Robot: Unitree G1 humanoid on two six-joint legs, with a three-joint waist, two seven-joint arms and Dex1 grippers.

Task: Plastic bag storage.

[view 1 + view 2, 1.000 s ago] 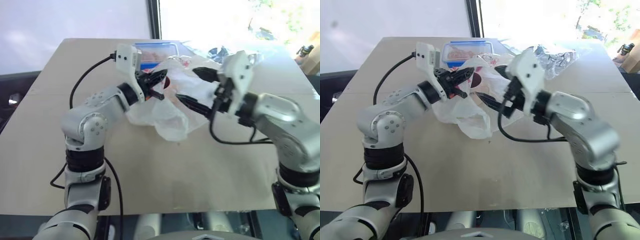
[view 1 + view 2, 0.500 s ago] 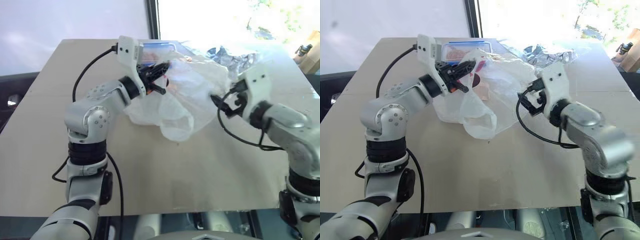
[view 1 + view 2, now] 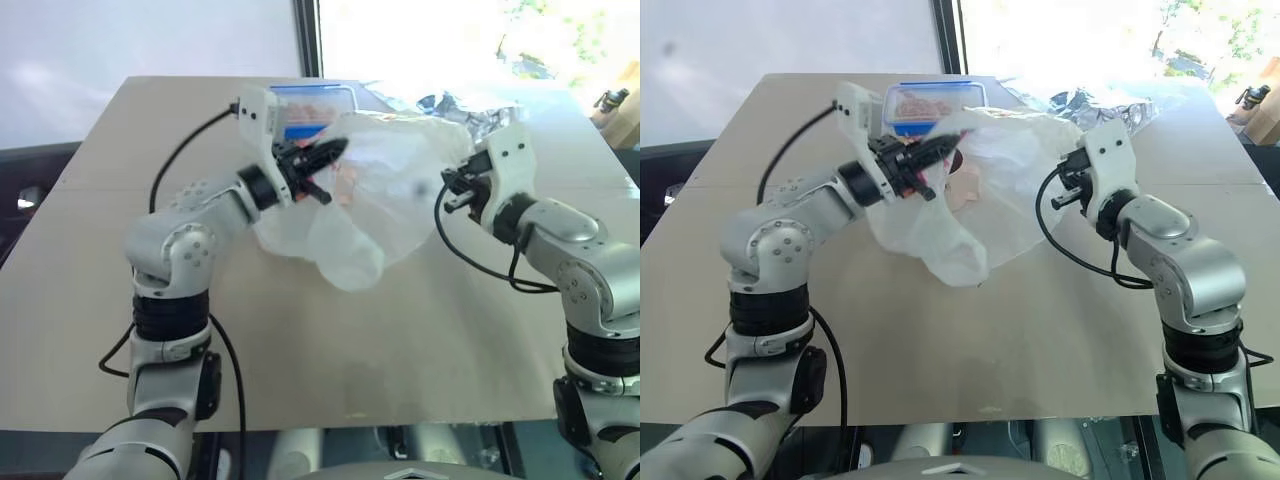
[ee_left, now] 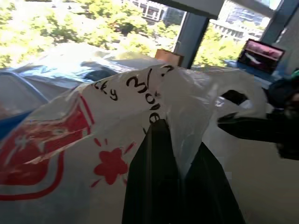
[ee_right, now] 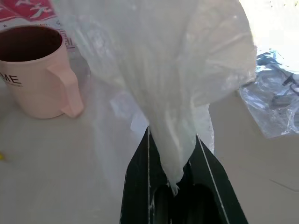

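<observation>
On beige table, bag, perhaps windows

Pink mug, upright on the tan table. Blue-rimmed clear food box at the far edge. Crinkled clear wrap lying flat near that edge, toward the window.
</observation>
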